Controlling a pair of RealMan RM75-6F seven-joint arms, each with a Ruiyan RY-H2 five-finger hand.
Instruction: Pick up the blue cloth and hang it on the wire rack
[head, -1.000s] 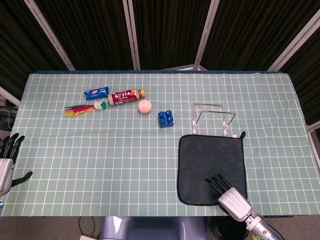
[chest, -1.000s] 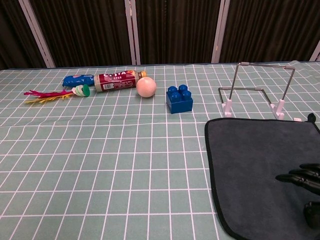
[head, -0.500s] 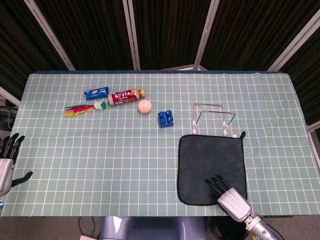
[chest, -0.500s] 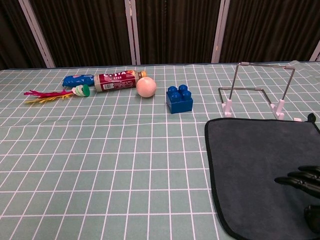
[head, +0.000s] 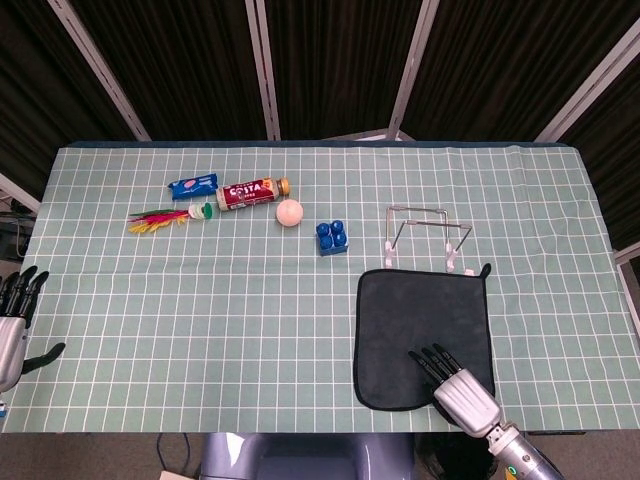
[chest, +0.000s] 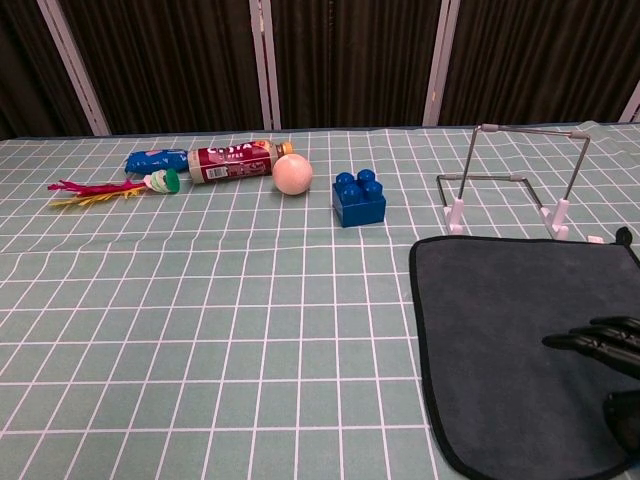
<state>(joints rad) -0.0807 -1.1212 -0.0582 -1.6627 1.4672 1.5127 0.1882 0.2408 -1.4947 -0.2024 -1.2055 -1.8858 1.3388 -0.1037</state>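
A dark blue-grey cloth (head: 420, 325) (chest: 510, 320) lies flat on the table's near right. Just behind it stands the wire rack (head: 428, 232) (chest: 515, 175) on white feet. My right hand (head: 452, 384) (chest: 605, 350) is at the cloth's near edge with its fingers stretched out and apart, holding nothing. Whether the fingertips touch the cloth I cannot tell. My left hand (head: 14, 320) sits at the table's near left edge, fingers spread, holding nothing; the chest view does not show it.
A blue toy brick (head: 332, 237) (chest: 358, 198) sits left of the rack. Further back left are a pale ball (head: 289, 212), a red bottle (head: 250, 192), a blue packet (head: 193, 186) and a feathered shuttlecock (head: 170, 217). A checked green tablecloth (head: 200, 300) covers the table.
My right hand has crept slightly left over the cloth's near part. The cloth, the rack and my left hand have not moved.
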